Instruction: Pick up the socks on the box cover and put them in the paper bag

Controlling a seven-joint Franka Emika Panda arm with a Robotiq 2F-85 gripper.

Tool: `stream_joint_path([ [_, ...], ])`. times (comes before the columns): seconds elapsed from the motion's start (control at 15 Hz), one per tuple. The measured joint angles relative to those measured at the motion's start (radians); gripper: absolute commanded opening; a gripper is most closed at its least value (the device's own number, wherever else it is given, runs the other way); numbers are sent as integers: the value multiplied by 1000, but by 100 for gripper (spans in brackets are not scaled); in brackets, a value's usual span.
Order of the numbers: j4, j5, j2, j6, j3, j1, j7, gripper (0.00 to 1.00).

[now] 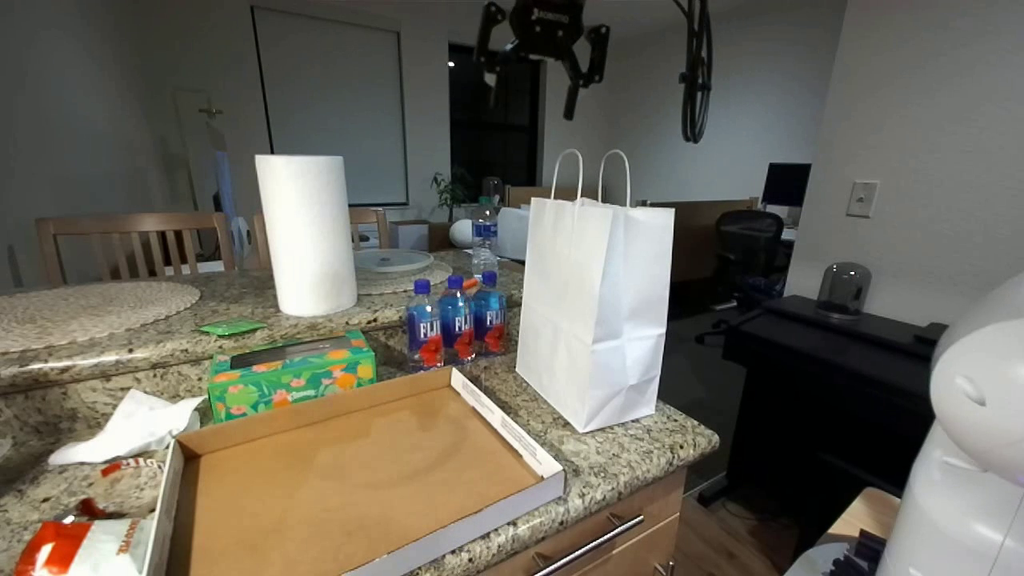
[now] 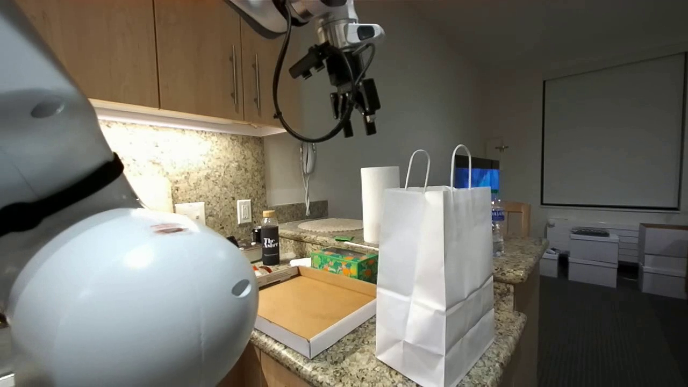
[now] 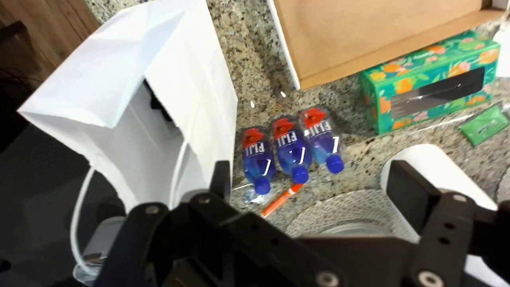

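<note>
Holds nothing, with the gripper (image 1: 530, 106) spread wide. Shows no socks on the box cover (image 1: 352, 488), just something dark (image 3: 160, 107), possibly them, inside the paper bag (image 1: 560, 312). Looks finished dropping; calls only for backing clear.

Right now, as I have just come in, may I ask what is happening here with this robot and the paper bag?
A robot arm reaches over the counter; its job is to move socks from the box cover into the paper bag. Its hand hangs open, higher than the bag, and holds nothing. The bag stands upright beside the cover, where no socks show. Something dark is visible inside the bag, but I cannot tell whether it is the socks.
</note>
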Motion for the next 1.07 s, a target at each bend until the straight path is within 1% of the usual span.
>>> stream_joint_path([
  [0.27,-17,0,41,26,67,76,-35,100],
  [0.53,-86,1,96,149,112,122,-39,100],
  [0.67,-128,11,126,223,121,149,-39,100],
  [0.8,-167,33,157,271,122,176,-43,100],
  [1.07,-228,67,199,283,121,210,-75,100],
])
